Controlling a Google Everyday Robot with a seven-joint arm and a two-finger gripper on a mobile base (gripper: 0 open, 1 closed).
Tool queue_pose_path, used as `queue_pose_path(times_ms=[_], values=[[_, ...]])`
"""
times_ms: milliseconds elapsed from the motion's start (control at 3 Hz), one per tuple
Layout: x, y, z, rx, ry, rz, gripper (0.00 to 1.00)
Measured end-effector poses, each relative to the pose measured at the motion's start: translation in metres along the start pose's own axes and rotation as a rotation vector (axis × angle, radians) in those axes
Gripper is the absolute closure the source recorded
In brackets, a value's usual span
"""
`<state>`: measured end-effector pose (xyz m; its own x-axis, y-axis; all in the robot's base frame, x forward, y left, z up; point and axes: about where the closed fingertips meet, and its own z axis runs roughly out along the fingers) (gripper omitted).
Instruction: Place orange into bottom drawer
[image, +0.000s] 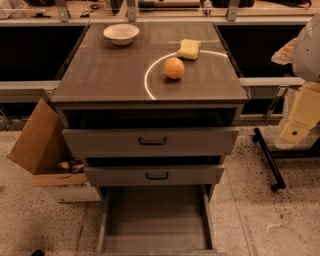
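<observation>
The orange (174, 68) sits on the cabinet's grey top, right of centre, just in front of a yellow sponge (189, 49). The bottom drawer (156, 239) is pulled out wide at floor level; its flat grey floor shows with nothing in it. My gripper (298, 122) hangs at the far right edge of the view, off to the right of the cabinet and well away from the orange, higher than the cabinet's top. It holds nothing that I can see.
A white bowl (121, 34) stands at the back left of the top. The two upper drawers (151, 141) with dark handles are slightly pulled out. An open cardboard box (45, 150) stands left of the cabinet. A black wheeled leg (269, 159) lies on the floor at right.
</observation>
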<state>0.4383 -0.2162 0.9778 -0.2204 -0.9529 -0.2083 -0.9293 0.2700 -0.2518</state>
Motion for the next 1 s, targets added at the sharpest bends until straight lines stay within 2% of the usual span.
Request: queue_pose_path(times_ms=[333, 667, 1000], values=[[-0.001, -0.004, 0.002, 0.002, -0.019, 0.009, 0.00], [-0.008, -0.026, 0.017, 0.007, -0.125, 0.057, 0.00], [-0.025, -0.054, 0.054, -0.021, -0.267, 0.127, 0.00]])
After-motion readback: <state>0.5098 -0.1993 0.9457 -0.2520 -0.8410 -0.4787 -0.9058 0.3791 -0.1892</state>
